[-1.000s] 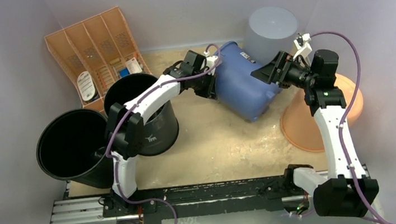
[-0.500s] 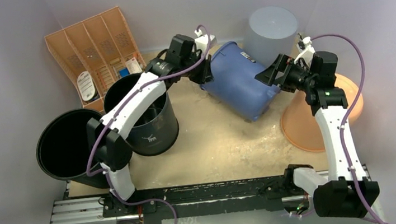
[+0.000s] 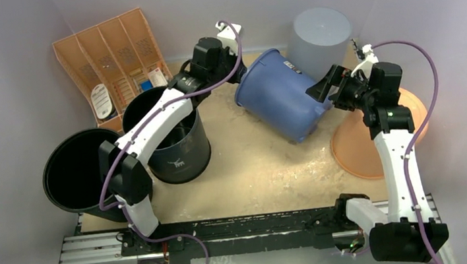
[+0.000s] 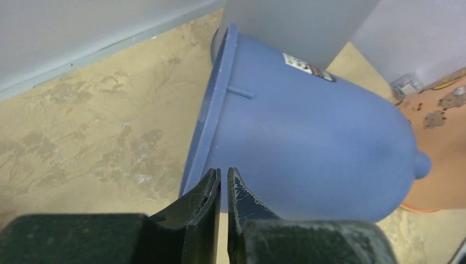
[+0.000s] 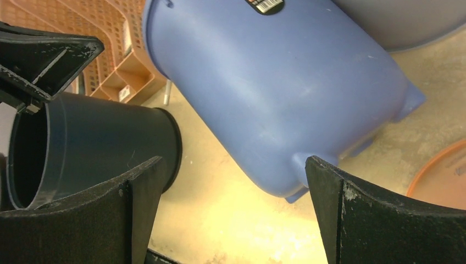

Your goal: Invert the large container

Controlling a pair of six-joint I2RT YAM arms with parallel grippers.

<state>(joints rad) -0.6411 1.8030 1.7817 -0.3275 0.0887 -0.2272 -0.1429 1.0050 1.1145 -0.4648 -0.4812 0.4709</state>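
Note:
The large blue container [image 3: 280, 97] lies tilted on its side at the back middle of the table, rim to the upper left, base to the lower right. My left gripper [image 3: 236, 72] is at the upper edge of the rim, its fingers [image 4: 211, 190] shut with only a thin slit between them and nothing visibly in it. The container's rim and wall [image 4: 308, 148] are just beyond the tips. My right gripper [image 3: 321, 89] is open wide beside the base end. In the right wrist view the container [image 5: 275, 82] fills the space above the open gripper [image 5: 233, 162], not touching it.
An orange slotted organizer [image 3: 110, 60] leans at the back left. Two black buckets [image 3: 175, 138] [image 3: 83, 176] stand on the left. A grey cylinder [image 3: 319, 36] stands right behind the container. An upturned orange bucket stands at the right, under the right arm.
My left gripper has risen and pulled back from the container's mouth to above its rim. The container has stayed where it was. My right gripper has drawn back slightly to the right.

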